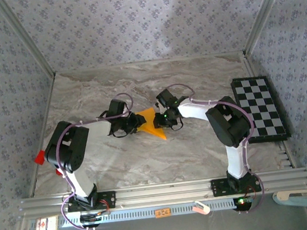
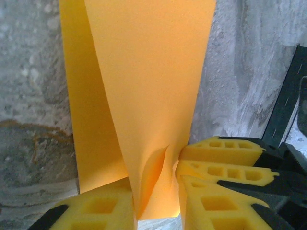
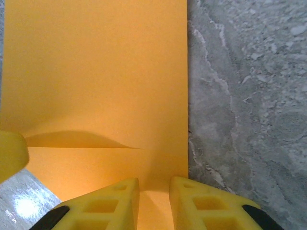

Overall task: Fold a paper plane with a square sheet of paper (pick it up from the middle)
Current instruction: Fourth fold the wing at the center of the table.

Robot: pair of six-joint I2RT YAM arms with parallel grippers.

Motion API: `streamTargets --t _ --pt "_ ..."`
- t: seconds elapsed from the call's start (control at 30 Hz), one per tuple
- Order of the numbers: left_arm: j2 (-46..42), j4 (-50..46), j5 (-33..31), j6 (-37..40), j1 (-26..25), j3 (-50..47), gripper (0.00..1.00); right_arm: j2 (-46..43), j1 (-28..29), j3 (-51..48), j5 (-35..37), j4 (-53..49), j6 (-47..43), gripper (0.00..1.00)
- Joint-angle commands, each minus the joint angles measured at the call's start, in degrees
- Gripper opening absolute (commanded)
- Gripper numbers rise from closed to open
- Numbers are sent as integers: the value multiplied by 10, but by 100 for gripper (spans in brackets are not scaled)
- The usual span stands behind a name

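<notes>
1. The square sheet of paper (image 1: 153, 127), thin, plain and orange-yellow, is seen near the middle of the grey marble-patterned table (image 1: 120, 162). It is partly folded and shows a pointed outline from above.
2. The sheet is flanked by both arms. The left gripper (image 1: 136, 123) is set at its left side and the right gripper (image 1: 163, 119) at its right side, each touching it.
3. In the left wrist view, a raised fold of the square sheet of paper (image 2: 144, 86) is seen standing up from the table and running between the yellow ribbed fingers (image 2: 98, 208) of the left gripper (image 2: 156, 211).
4. The gap between those fingers is taken up by the fold, and a small crumple is seen just above it. Whether the fold is clamped firmly cannot be told.
5. In the right wrist view, the square sheet of paper (image 3: 96, 72) is seen lying mostly flat, its right edge straight against the bare marble.
6. The right gripper (image 3: 154, 201) is planted on the sheet near that edge. Its jaws are held a little apart, and paper is visible in the narrow gap.
7. A low ridge in the paper is seen to the left of those fingers.
8. A black-and-white checkerboard (image 1: 260, 108) is laid at the table's right side, well apart from the sheet.
9. A small red block (image 1: 39, 157) is seen at the table's left edge.
</notes>
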Motion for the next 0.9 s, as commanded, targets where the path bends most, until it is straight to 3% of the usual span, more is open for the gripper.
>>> streamTargets --t 0.0,0.27,0.43,0.7,0.87 --pt "9 15 16 20 1 17 25 11 -3 -8 15 -18 -16 27" --pt "6 -3 6 8 2 22 10 -28 -4 -7 21 2 -41 34" --pt "-6 -49 -19 -17 -1 34 4 -86 0 -52 77 30 -96 44" --pt "-19 -150 -76 -46 -15 85 4 -156 58 -125 220 96 -183 49" --pt "-10 -177 -88 -75 -20 103 4 -143 108 -131 261 118 -200 49"
